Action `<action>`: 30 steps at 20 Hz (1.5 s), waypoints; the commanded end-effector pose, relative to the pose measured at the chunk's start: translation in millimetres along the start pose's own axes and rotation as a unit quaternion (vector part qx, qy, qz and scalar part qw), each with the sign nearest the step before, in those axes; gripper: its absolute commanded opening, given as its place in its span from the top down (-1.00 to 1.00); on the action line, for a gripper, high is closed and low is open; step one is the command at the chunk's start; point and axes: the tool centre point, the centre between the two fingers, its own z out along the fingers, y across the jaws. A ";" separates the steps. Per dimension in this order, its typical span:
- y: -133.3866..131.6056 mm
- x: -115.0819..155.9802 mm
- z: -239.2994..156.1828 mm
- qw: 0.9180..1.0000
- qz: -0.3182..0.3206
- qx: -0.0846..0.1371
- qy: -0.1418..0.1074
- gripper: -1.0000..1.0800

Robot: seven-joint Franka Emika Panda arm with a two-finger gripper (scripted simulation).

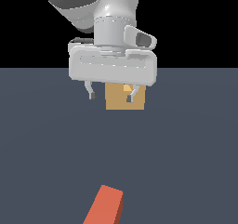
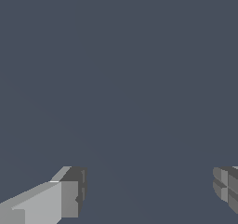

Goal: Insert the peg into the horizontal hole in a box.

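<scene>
Things number one apiece: one orange peg (image 1: 106,207) lying on the grey floor (image 1: 46,148) at the exterior view's bottom edge, well apart from one tan box (image 1: 116,101) behind the single gripper (image 1: 113,95), whose fingers (image 2: 69,195) are spread wide, holding nothing.

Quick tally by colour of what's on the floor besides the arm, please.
Orange-red: 1, the peg
Tan: 1, the box
Total: 2
The gripper is open and holds neither.
</scene>
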 end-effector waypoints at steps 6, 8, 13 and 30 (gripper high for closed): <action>0.6 -16.0 3.0 1.000 0.007 -0.002 0.000 -0.92; 1.0 -31.2 5.8 1.000 0.014 -0.004 0.000 -0.92; 0.9 -89.7 16.8 0.999 0.041 -0.011 0.000 -0.92; -18.1 -295.1 57.5 0.990 0.136 -0.036 0.005 -0.92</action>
